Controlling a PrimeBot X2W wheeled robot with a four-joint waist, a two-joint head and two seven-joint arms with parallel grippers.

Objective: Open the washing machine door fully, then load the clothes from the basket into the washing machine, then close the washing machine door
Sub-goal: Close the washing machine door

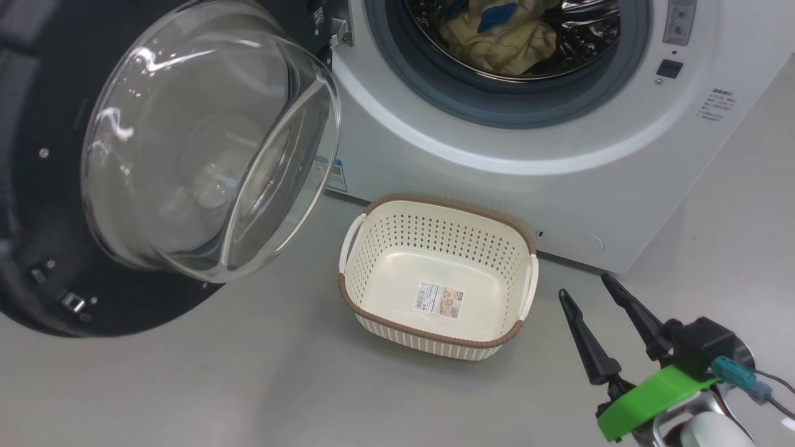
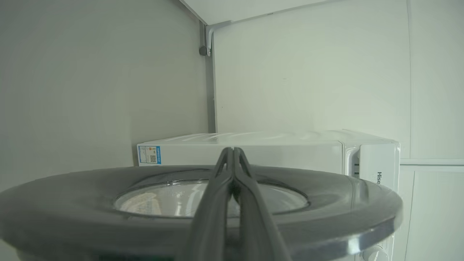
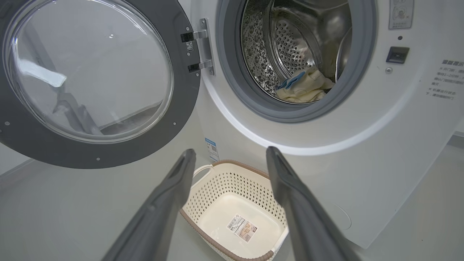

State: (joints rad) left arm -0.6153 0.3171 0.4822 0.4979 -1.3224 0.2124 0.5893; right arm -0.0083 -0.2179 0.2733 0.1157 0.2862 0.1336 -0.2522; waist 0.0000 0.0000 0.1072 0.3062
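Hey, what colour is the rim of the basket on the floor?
Brown, with a woven look, running around the cream perforated basket. The head view shows it best.

White washing machine [image 1: 497,186], grey rubber seal [image 1: 497,105], shiny steel drum [image 3: 290,47] dotted with holes, a blue sticker [image 1: 335,176]. The door [image 1: 205,143] is glossy black round clear glass. The clothes [image 1: 497,37] are pale cream-yellow with bright blue bits. The basket [image 1: 435,239] is cream with rows of small holes, a brown rim and white handles. The right hand [image 1: 584,284] has black fingers [image 1: 587,341] and a bright green bracket [image 1: 652,397]. Grey floor [image 1: 248,385].
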